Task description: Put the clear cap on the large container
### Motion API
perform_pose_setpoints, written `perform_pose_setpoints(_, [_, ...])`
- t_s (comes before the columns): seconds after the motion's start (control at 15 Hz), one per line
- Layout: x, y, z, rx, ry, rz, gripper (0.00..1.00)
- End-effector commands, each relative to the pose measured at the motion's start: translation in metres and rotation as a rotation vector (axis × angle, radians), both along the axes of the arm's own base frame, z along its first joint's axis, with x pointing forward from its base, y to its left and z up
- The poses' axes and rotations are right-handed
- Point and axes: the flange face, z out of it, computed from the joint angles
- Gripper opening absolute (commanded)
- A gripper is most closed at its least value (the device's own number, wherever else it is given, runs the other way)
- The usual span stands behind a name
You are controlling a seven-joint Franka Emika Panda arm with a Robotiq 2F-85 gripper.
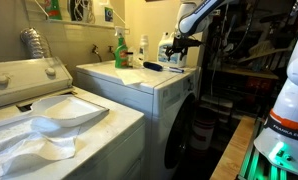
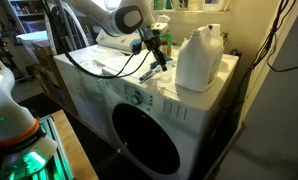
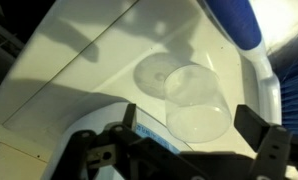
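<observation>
The fingers [image 3: 264, 140] stand wide apart, and neither touches anything. The gripper [image 3: 189, 128] hangs low over the white washer top [image 3: 89, 70]. In both exterior views it points down over that top [image 2: 155, 56] [image 1: 170, 52].

The cap [image 3: 197, 100] sits in the gap between the fingers, with space on both sides. It is a see-through plastic cup with a faint milky sheen. It is wider at the mouth than at the closed end, and its round shadow lies just beside it. It appears to stand on its closed end, so its mouth faces the wrist camera and its long axis runs up from the washer top. Whether it tilts a little cannot be told. In the exterior views it is hard to make out.

The jug [image 2: 199, 60] stands upright near the gripper on the same top, neck up. It is whitish and has a moulded handle.

There is one cap and one jug. One green spray bottle [image 1: 119, 48] and one slim white bottle [image 1: 143, 46] stand further back.
</observation>
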Motion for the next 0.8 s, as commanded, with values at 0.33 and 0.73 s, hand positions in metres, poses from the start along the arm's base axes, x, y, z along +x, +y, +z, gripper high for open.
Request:
perform_pose_setpoints(0.33, [0.017,-0.003,-0.009,-0.01,-0.013,0.012,0.97])
perform_pose_setpoints(0.73, [0.024,-0.005,-0.013,-0.015,-0.012,0.014,0.78])
